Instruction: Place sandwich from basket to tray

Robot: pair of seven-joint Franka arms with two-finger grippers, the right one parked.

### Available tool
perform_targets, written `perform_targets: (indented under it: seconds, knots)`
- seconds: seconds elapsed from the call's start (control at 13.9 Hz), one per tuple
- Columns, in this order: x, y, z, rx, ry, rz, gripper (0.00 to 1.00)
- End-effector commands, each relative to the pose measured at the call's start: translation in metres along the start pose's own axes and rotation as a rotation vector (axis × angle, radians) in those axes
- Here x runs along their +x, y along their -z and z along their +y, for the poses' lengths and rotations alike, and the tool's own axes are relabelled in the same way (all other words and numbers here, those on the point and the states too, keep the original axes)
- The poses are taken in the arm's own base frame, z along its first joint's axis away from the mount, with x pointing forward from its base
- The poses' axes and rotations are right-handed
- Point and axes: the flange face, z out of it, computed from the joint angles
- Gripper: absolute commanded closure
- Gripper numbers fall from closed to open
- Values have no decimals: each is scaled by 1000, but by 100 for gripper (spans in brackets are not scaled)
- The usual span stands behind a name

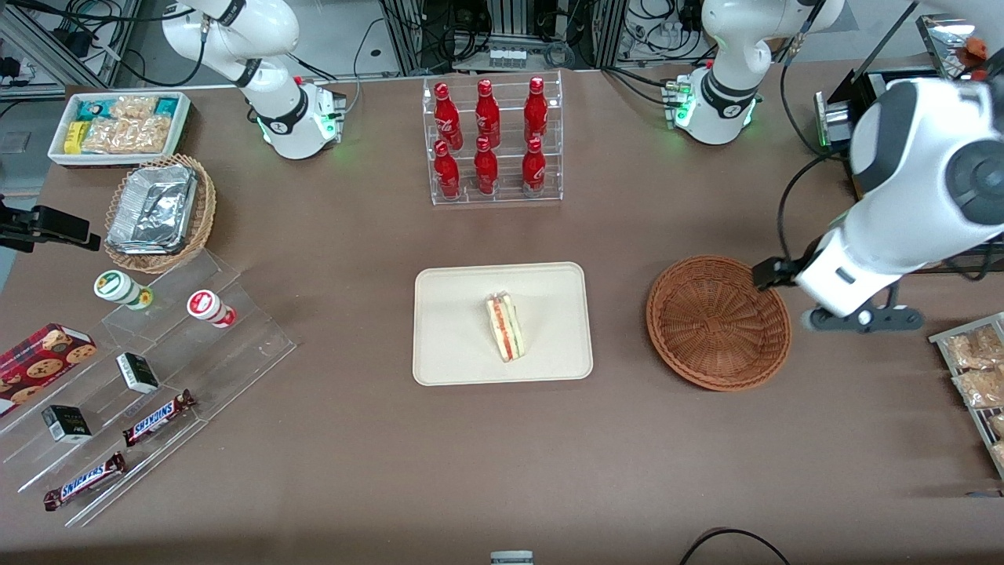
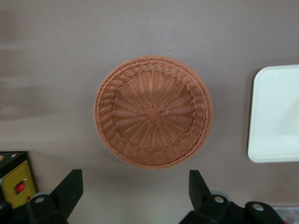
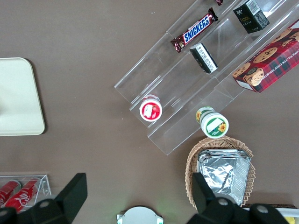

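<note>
The sandwich (image 1: pixel 506 326), a pale wedge with red and green filling, lies on the cream tray (image 1: pixel 447 345) in the middle of the table. The round reddish-brown basket (image 1: pixel 718 322) sits beside the tray toward the working arm's end and holds nothing. In the left wrist view the basket (image 2: pixel 153 112) shows bare inside, with a corner of the tray (image 2: pixel 275 116) beside it. My gripper (image 2: pixel 134 176) hangs high above the table just off the basket's rim, open, with only table surface between its fingers. The arm's body hides most of it in the front view.
A clear rack of red bottles (image 1: pixel 494 141) stands farther from the front camera than the tray. A stepped acrylic shelf with snacks (image 1: pixel 149 377), a foil-tray basket (image 1: pixel 161 212) and a white snack bin (image 1: pixel 118 125) fill the parked arm's end. Snack packets (image 1: pixel 976 369) lie at the working arm's end.
</note>
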Motion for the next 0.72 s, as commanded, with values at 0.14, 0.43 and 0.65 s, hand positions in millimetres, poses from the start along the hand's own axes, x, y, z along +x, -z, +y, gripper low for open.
perform_targets:
  seconds: [0.14, 0.43, 0.65]
  knots:
    - [-35, 37, -30, 4, 14, 12, 0]
    - [-53, 60, -48, -3, -10, -3, 0]
    - [-64, 74, -70, -41, 15, 9, 0]
